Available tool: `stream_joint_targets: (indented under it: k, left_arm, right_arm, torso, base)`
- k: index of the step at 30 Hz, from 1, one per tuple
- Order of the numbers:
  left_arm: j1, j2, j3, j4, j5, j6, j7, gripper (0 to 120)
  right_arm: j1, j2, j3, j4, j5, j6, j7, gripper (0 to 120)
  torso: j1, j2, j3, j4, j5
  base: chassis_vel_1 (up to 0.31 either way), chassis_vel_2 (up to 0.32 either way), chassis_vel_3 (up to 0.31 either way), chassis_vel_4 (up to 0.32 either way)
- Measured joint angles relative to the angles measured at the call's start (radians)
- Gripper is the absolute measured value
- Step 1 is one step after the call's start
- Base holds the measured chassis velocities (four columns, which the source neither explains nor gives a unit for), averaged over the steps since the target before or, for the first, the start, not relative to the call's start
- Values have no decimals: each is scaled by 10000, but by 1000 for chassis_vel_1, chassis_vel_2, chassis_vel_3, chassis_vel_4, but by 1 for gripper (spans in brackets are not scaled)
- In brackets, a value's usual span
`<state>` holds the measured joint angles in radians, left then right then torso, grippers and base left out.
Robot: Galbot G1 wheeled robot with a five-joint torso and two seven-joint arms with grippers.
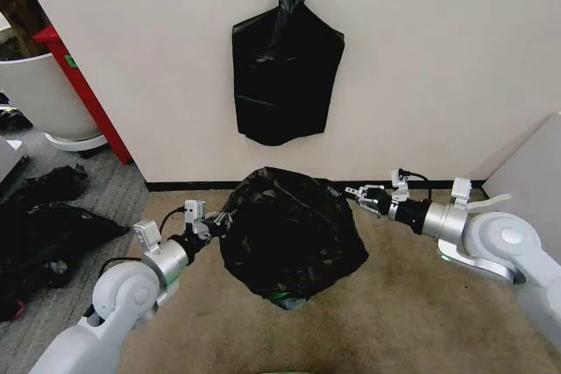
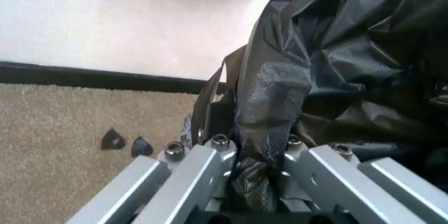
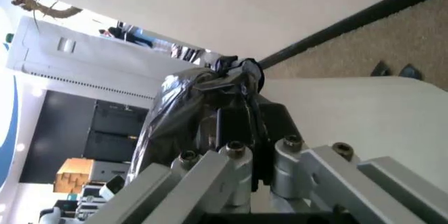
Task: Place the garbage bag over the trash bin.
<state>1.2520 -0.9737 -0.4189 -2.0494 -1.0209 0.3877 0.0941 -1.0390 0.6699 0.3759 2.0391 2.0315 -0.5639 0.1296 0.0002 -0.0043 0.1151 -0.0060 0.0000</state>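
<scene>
Black garbage bag (image 1: 289, 234) drapes the trash bin; left gripper (image 1: 208, 224) and right gripper (image 1: 361, 196) each clench film; better pull down evenly, opposite sides.

Left pincer (image 1: 208, 223) clamped low at left; right pincer (image 1: 358, 193) clamped, arm outstretched at right.

Tan short-pile carpet floor (image 1: 412, 304), running up to a black baseboard strip (image 1: 188, 187) at the foot of the white wall. On the carpet, centre: glossy wrinkled black plastic garbage bag (image 1: 289, 238), billowed into a mound. Two small dark scraps (image 2: 126, 141) lying on the carpet near the baseboard. To the left, grey striped flooring (image 1: 79, 260) with crumpled black bags (image 1: 48, 225) heaped on it.
</scene>
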Motion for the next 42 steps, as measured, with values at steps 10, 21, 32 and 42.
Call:
stream_joint_targets:
  k: [10, 21, 32, 42]
  left_arm:
    - [96, -66, -79, -90, -25, -41, 203, 3]
    - [209, -108, -160, -245, -367, -158, 481, 3]
    - [197, -162, -173, -254, -742, -269, 566, 3]
    - [141, -249, -176, -227, -1166, -263, 434, 3]
  right_arm:
    - [274, 31, -552, -401, -668, 203, 57, 0]
    - [527, 79, -1340, -1149, -1917, 299, -597, 0]
    - [404, 76, -1702, -1597, -3293, 620, -1193, 0]
    - [264, 112, -1723, -1668, -4322, 913, -1310, 11]
  torso:
    - [0, 0, 0, 1, 1]
    - [0, 0, 0, 0, 1]
    - [0, 0, 0, 0, 0]
    - [0, 0, 0, 1, 1]
  base:
    - [0, 0, 0, 0]
    - [0, 0, 0, 0]
    - [0, 0, 0, 0]
    - [0, 0, 0, 0]
